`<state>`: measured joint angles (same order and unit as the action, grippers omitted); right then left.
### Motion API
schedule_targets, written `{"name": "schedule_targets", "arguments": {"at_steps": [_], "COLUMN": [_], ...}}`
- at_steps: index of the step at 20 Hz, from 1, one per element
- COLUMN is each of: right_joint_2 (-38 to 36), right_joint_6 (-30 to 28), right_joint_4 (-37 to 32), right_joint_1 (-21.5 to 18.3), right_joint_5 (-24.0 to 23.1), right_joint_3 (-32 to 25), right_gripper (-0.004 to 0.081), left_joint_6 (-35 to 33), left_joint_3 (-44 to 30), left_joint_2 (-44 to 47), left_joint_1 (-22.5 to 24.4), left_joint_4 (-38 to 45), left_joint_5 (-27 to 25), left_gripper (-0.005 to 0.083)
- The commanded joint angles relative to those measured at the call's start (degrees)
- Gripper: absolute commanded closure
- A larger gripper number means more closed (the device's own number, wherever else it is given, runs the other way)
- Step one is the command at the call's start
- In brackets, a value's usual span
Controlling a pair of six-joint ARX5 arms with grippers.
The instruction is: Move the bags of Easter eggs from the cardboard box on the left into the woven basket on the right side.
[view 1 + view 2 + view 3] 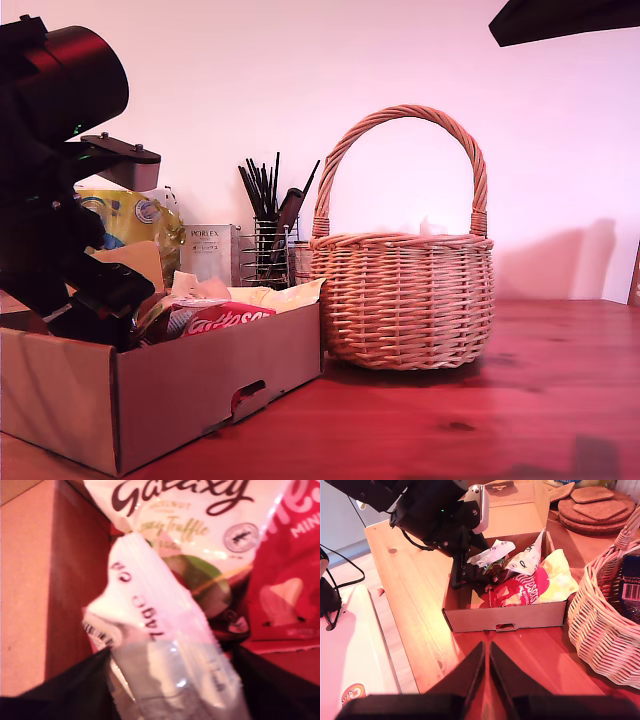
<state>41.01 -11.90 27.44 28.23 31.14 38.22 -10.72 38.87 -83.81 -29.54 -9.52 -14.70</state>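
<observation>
My first gripper [172, 680] is down inside the cardboard box [200, 385], shut on the edge of a white crinkly bag [150, 605]. That bag [492, 554] sticks up from the jaws. Around it lie a white Galaxy bag [200, 510], a red bag [520, 590] and a pale yellow bag [557, 577]. The woven basket [410, 300] stands beside the box toward the exterior view's right, with a dark blue bag [631, 582] in it. My second gripper [482, 647] hangs high over the table in front of the box, shut and holding nothing.
Behind the box in the exterior view stand a yellow pack [130, 220], a grey Porlex carton [208, 250] and a wire holder of black sticks [268, 250]. Cork mats [595, 510] lie beyond the basket. A dark part of the other arm [560, 20] shows in the exterior view's top right corner.
</observation>
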Motion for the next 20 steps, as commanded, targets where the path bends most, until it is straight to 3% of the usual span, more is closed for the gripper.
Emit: {"name": "schedule_targets", "arguments": {"at_steps": [1, 3, 9, 15, 18, 20], "right_joint_2": [-0.3, -0.3, -0.3, -0.3, -0.3, -0.3], "right_joint_6": [-0.1, -0.1, -0.1, -0.1, -0.1, -0.1], "right_joint_4": [-0.5, -0.5, -0.5, -0.6, -0.6, -0.6], "right_joint_1": [0.3, 0.3, 0.3, 0.3, 0.2, 0.2], "right_joint_5": [0.3, 0.3, 0.3, 0.2, 0.2, 0.2], "right_joint_3": [-0.8, -0.8, -0.8, -0.8, -0.8, -0.8], "right_gripper": [0.0783, 0.0783, 0.0783, 0.0783, 0.0783, 0.0783], "left_joint_6": [-0.2, -0.2, -0.2, 0.0, 1.7, 4.5], "left_joint_3": [-0.7, -0.6, 2.7, 4.8, 4.8, 4.8], "left_joint_2": [-0.6, -0.5, 2.1, 12.9, 18.9, 21.3], "left_joint_1": [0.1, 0.1, -0.1, -0.1, -0.1, -0.1], "left_joint_4": [-0.2, 0.0, -5.2, -10.3, -9.8, -7.6], "left_joint_5": [-0.2, -0.2, -0.1, 1.7, 6.9, 14.9], "left_gripper": [0.0477, 0.0608, 0.0618, 0.0618, 0.0618, 0.0618]}}
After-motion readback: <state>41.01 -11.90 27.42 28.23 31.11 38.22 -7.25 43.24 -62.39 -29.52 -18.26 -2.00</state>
